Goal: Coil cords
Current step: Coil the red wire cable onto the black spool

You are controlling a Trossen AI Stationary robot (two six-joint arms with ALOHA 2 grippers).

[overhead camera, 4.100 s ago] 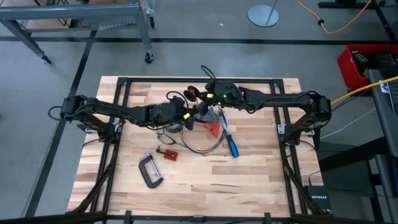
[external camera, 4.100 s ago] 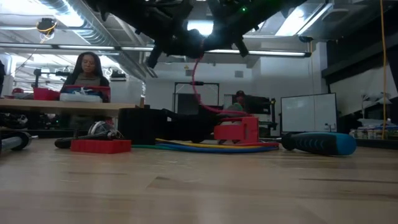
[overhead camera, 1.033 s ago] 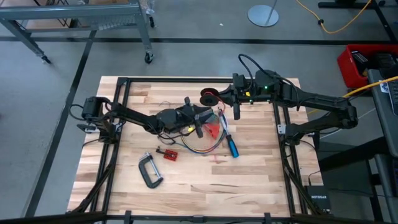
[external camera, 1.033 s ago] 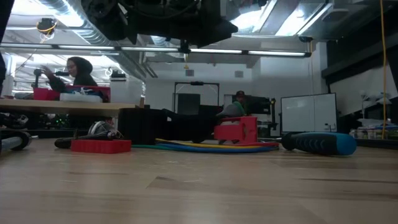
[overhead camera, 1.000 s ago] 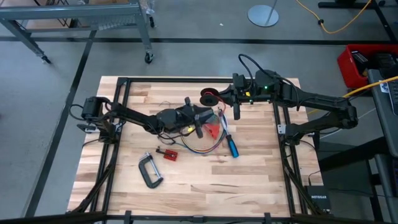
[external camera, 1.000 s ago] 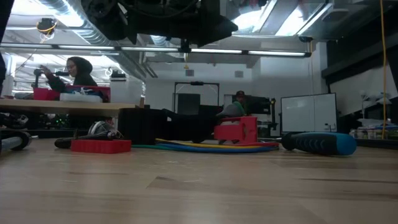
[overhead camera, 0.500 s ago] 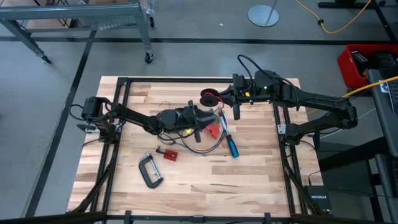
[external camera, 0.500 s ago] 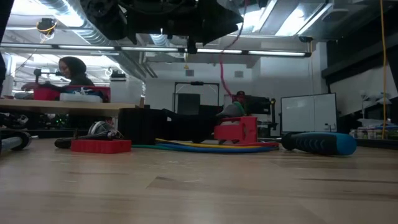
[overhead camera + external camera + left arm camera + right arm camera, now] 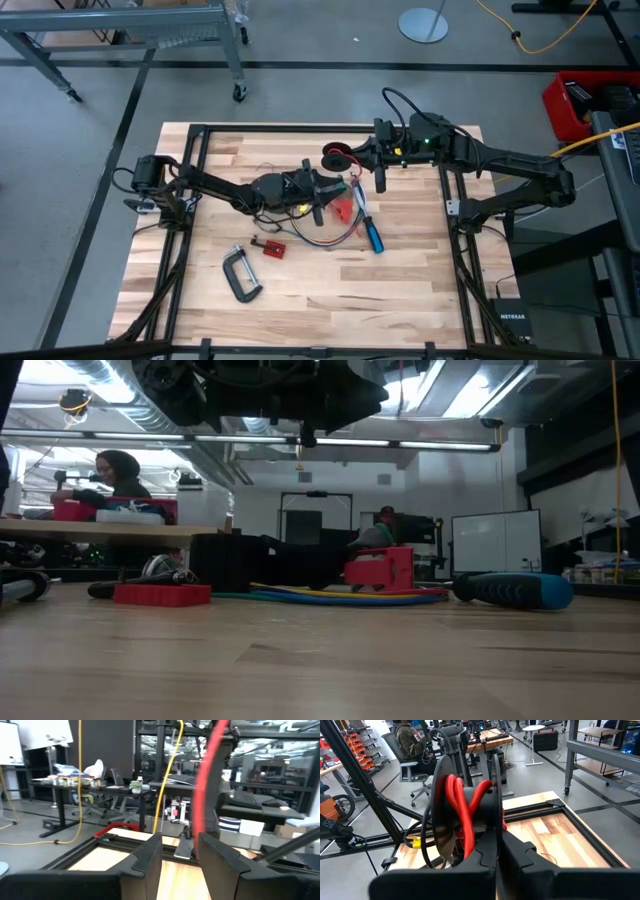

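A black spool (image 9: 335,156) wound with red cord (image 9: 462,805) hangs over the far middle of the table, with my right gripper (image 9: 352,157) shut on it. My left gripper (image 9: 322,195) floats just near of the spool, pointing level, its fingers (image 9: 150,851) apart. A loose red strand (image 9: 209,775) runs down past one fingertip. A flat coil of multicoloured cord (image 9: 322,236) lies on the table below both grippers and shows in the low view as flat coloured streaks. My right gripper pinches one flange of the spool at its lower rim (image 9: 493,827) between both fingers (image 9: 520,857). The fingers come in level from the table's right side. The spool stands on edge, lifted clear of the table. My left gripper: I cannot tell whether the red strand touches its finger.
A red block (image 9: 345,208) and a blue-handled screwdriver (image 9: 372,236) lie beside the coil. A C-clamp (image 9: 240,275) and a small red part (image 9: 268,246) lie toward the near left. People sit at desks (image 9: 110,475) in the room beyond.
My left gripper has turned and shifted place. Half a second ago a red strand hung below the arms in the low view; it has left that view now.
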